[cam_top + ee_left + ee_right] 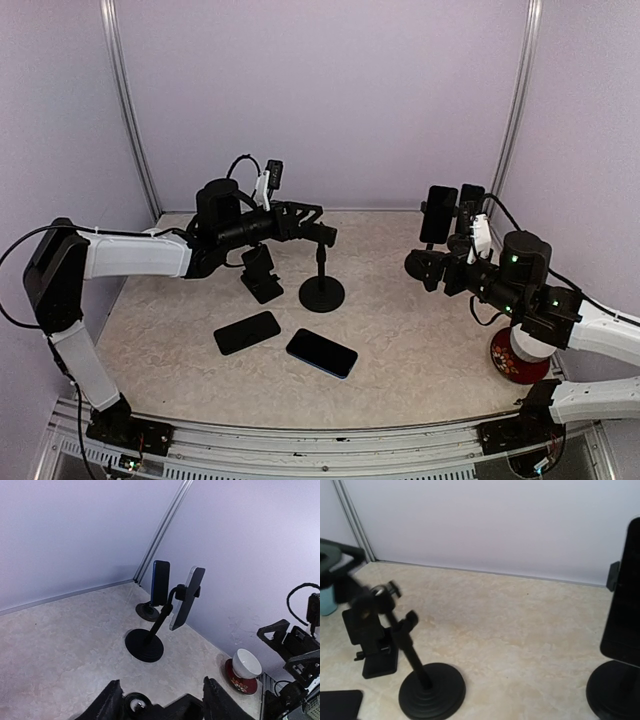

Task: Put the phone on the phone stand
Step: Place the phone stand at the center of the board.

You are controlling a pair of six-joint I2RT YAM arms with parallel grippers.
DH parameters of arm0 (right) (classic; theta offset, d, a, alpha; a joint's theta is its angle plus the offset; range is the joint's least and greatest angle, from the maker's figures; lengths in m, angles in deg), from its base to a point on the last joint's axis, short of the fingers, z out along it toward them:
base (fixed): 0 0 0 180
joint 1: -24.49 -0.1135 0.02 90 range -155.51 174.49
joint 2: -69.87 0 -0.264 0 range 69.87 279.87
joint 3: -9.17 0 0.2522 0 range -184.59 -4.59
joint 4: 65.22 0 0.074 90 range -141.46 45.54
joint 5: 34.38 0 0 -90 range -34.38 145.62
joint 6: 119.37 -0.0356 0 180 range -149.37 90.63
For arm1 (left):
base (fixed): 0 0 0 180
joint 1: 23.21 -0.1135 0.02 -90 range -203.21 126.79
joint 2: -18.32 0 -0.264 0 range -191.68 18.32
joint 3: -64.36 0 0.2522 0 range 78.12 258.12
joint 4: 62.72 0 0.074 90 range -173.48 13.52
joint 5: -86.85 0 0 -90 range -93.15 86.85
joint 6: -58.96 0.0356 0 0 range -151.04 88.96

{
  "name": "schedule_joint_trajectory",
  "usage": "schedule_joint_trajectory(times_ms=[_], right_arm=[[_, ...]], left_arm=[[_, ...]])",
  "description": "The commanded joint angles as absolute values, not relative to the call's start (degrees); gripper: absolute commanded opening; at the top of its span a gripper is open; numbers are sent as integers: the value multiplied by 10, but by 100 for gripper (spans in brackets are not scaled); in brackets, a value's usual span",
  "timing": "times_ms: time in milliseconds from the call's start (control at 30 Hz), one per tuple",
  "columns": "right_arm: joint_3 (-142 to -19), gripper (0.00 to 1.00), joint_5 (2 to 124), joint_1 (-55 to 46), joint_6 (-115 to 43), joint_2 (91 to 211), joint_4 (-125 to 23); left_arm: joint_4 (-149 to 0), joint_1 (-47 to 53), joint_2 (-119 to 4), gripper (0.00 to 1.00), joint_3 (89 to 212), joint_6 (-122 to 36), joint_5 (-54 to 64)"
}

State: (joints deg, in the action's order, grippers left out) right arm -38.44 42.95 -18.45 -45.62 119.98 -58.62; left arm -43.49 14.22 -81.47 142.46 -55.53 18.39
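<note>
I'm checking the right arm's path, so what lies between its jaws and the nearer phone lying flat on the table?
Nothing: the top view shows bare table between the right gripper and that phone.

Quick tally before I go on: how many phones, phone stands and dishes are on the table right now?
Phones: 4 (2 lying flat, 2 on stands)
Phone stands: 4 (2 empty, 2 holding phones)
Bowl: 1
Red saucer: 1
Total: 10
</note>
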Motion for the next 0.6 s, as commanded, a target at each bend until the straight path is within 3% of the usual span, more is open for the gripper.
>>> schedule_joint_trajectory(times_ms=[0, 233, 567], right_arm=[[-376, 100, 426, -179, -463, 1209, -605], [-381, 100, 432, -178, -464, 1232, -617], [-384, 100, 443, -177, -467, 1248, -627]], left_arm=[[-394, 145, -770, 64, 1404, -552, 177], [-410, 144, -706, 98, 1350, -545, 117], [-518, 151, -594, 99, 1261, -540, -98]])
